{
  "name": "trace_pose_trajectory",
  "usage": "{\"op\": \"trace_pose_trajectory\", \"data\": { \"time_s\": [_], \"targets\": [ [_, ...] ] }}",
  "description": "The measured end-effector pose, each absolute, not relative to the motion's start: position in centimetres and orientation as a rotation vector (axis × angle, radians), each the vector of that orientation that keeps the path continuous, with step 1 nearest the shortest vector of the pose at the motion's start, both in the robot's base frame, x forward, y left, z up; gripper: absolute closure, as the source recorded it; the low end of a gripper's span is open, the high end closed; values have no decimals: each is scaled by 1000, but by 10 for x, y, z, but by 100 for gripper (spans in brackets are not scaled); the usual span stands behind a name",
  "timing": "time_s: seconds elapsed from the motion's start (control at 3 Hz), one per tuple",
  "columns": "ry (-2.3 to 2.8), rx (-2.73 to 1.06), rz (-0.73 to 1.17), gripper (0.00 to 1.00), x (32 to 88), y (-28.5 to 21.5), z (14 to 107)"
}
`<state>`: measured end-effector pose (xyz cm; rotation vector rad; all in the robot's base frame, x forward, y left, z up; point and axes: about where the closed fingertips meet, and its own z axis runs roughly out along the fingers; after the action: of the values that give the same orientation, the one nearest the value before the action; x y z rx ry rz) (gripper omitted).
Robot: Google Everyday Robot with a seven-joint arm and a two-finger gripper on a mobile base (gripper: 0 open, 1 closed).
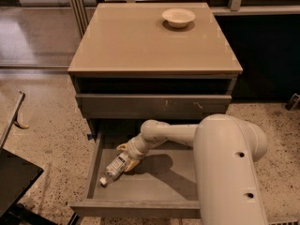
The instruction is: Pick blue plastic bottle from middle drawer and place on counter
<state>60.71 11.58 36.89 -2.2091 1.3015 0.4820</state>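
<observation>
Down in the middle drawer (pixel 157 184): one blue plastic bottle (pixel 114 167), lying on its side on the bare drawer floor, left of centre. Its white cap points toward the front-left corner.
Gripper count: just one gripper (pixel 126 156), sitting inside the drawer right at the bottle's back end, the end away from the cap.
Gripper state: honestly can't tell if it's spread apart or clamped onto the bottle, since it all blends together at that spot.
Arm: one chunky white arm (pixel 225 158). It comes in from the lower right and covers the drawer's right side and part of its front edge.
Drawers: one pulled right out (the one with the bottle). Above it is one shut drawer front (pixel 150 106) with pale scratch marks, and above that a dark open slot under the top.
Tabletop (pixel 136 41): one glossy tan square on top of the cabinet.
Bowl: one white bowl (pixel 178 17) near the back right of the tabletop, well apart from the bottle.
Floor (pixel 47 139): speckled, with one small yellowish curved thing (pixel 20 123) off to the left and a black object in the bottom-left corner.
</observation>
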Motion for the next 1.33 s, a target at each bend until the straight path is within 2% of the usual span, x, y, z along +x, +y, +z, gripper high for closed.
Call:
{"op": "trace_pose_trajectory", "data": {
  "time_s": [0.67, 1.0, 1.33],
  "targets": [
    [1288, -2168, 462, 88, 602, 103, 381],
    [1277, -2120, 399, 100, 592, 84, 404],
    [1275, -2056, 311, 100, 576, 56, 436]
  ]
}}
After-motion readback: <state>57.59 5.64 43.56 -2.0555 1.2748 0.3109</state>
